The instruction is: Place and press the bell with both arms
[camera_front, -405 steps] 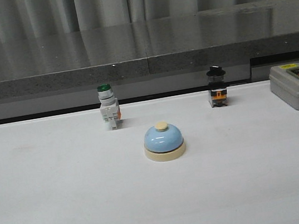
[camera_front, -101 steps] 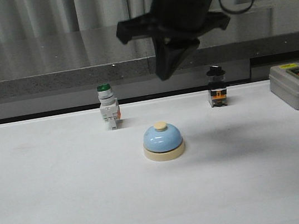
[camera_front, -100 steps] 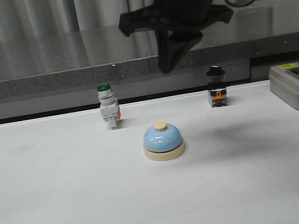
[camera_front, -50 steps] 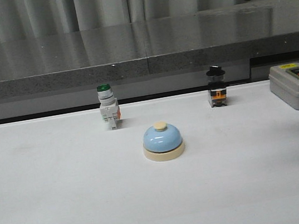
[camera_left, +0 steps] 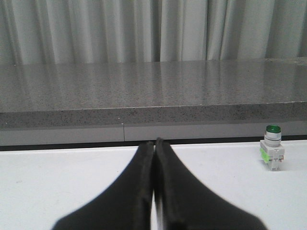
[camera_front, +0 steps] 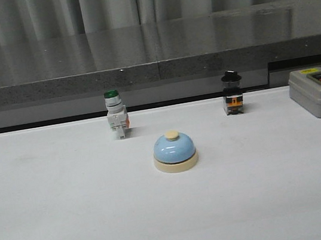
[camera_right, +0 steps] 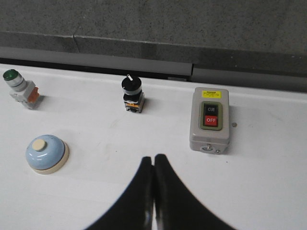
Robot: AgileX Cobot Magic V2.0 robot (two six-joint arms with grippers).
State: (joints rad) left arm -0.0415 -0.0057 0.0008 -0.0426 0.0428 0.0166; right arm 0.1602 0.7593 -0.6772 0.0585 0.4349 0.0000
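The light-blue dome bell with its cream base and knob stands upright near the middle of the white table. It also shows in the right wrist view as the bell, well off to one side of my right gripper, which is shut and holds nothing. My left gripper is shut too, empty, low over the table; the bell is out of that view. Neither arm appears in the front view.
A green-capped white push-button switch stands behind the bell to the left, also seen from the left wrist. A black-knobbed switch stands behind to the right. A grey ON/OFF box sits at the right edge. A dark ledge runs behind.
A black arm that hung over the bell earlier rose, swung to the upper right and has left the front view. The bell sits a shade left of where it was four seconds ago.
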